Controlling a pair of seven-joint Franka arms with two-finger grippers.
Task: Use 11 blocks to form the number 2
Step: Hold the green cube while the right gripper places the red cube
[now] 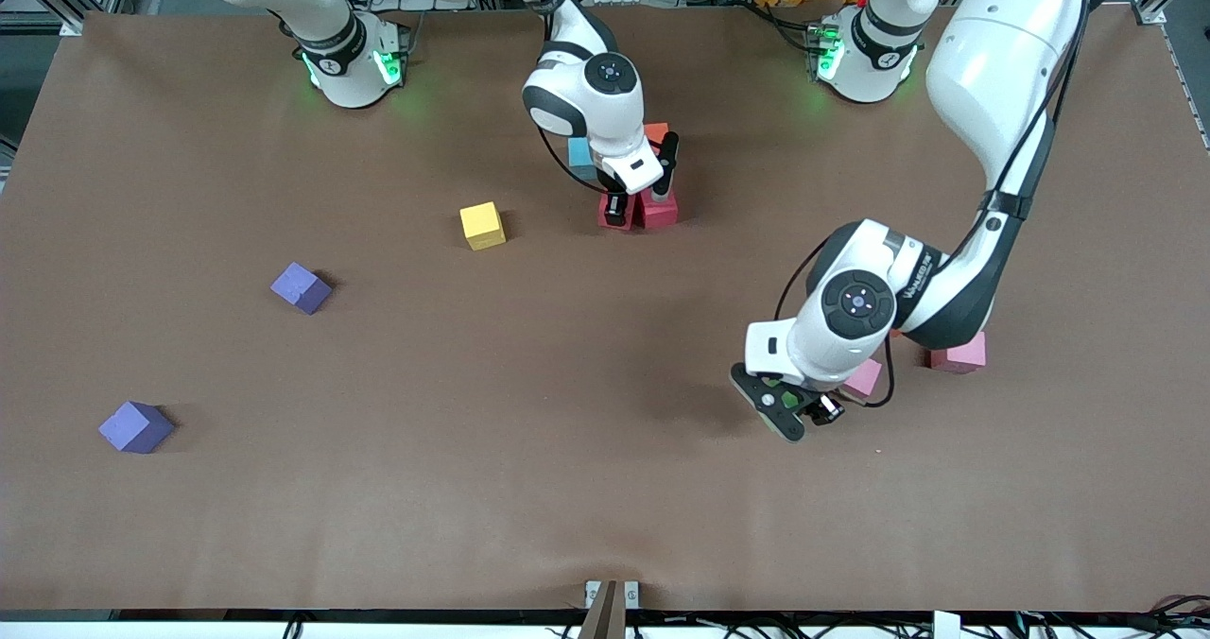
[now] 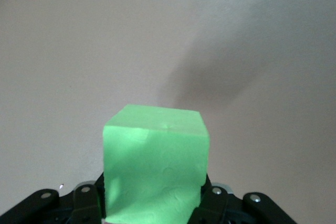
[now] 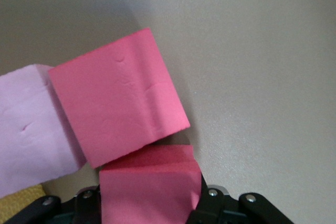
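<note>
My left gripper pinches the small matte green cube, up over bare brown table near two pink cubes. My right gripper is closed on a red cube, low at the started number 2 w/ the other red one just beside. Advice: keep faces square, lower slowly, release only when it touches.

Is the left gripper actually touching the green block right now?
Touching. In the left wrist view the green block sits clamped between the left gripper fingers.
</note>
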